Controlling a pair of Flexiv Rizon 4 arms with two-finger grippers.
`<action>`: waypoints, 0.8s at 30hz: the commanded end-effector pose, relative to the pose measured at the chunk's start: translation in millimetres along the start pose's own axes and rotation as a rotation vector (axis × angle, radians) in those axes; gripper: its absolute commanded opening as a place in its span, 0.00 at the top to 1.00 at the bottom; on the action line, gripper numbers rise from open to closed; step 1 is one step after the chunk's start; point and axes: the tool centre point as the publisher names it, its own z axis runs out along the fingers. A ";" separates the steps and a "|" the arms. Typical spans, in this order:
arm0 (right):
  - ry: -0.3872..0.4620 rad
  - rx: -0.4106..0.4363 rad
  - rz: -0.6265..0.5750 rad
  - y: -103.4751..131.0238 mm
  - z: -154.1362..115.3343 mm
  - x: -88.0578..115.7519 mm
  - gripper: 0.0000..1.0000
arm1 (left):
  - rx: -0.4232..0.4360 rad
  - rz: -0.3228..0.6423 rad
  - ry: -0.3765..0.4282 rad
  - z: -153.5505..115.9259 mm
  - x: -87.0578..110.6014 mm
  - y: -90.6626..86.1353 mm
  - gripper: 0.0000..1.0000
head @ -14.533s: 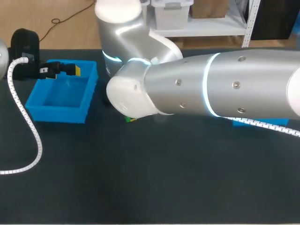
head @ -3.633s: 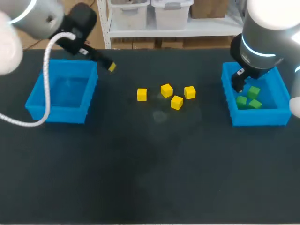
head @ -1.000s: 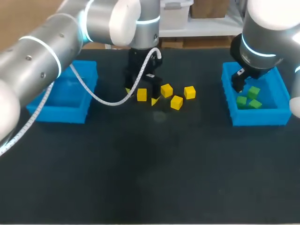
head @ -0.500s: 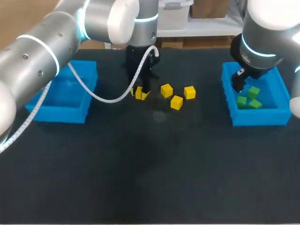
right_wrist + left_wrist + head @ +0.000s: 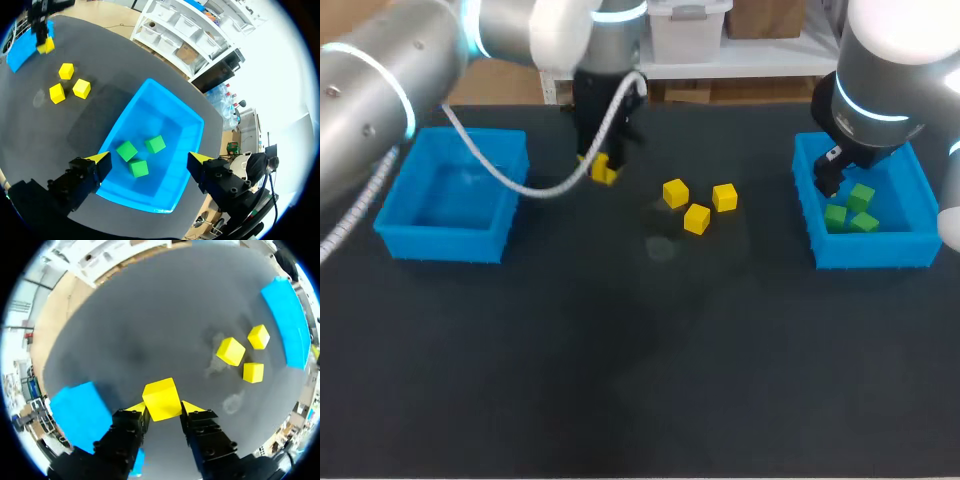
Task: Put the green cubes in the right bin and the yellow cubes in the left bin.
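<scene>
**Yellow cube in the left gripper, short of the left bin**

Head view: the left gripper (image 5: 602, 168) holds a yellow cube (image 5: 605, 173) between the left bin (image 5: 450, 245) and three loose cubes (image 5: 697, 218). The white cable crosses in front of its fingers.
Left wrist view: both tips clamp the cube low on its sides, so it could twist out in transit. Released early, it would land outside the bin.
Right wrist view: the right gripper (image 5: 150, 158) hangs spread wide and empty over three green cubes (image 5: 127, 150) in the right bin (image 5: 175, 111).
</scene>
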 end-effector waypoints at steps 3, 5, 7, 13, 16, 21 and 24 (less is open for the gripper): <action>-0.004 0.002 0.001 0.4 0.3 1.2 0.00 | -0.020 -0.078 -0.312 -70.2 58.1 30.8 1.00; -0.004 0.002 0.001 0.4 0.3 1.2 0.00 | -0.025 -0.106 -0.350 -83.7 65.3 43.1 1.00; -0.004 0.002 0.001 0.4 0.3 1.2 0.00 | -0.055 -0.130 -0.366 -92.2 73.4 54.2 1.00; -0.004 0.002 0.001 0.4 0.3 1.2 0.00 | -0.092 -0.228 -0.342 -88.6 104.6 92.3 1.00; -0.004 0.002 0.001 0.4 0.3 1.2 0.00 | -0.098 -0.270 -0.318 -82.0 122.3 105.4 1.00; -0.004 0.002 0.001 0.4 0.3 1.2 0.00 | -0.103 -0.338 -0.287 -70.5 147.2 120.1 1.00; -0.004 0.002 0.001 0.4 0.3 1.2 0.00 | -0.103 -0.366 -0.269 -62.4 157.6 124.9 1.00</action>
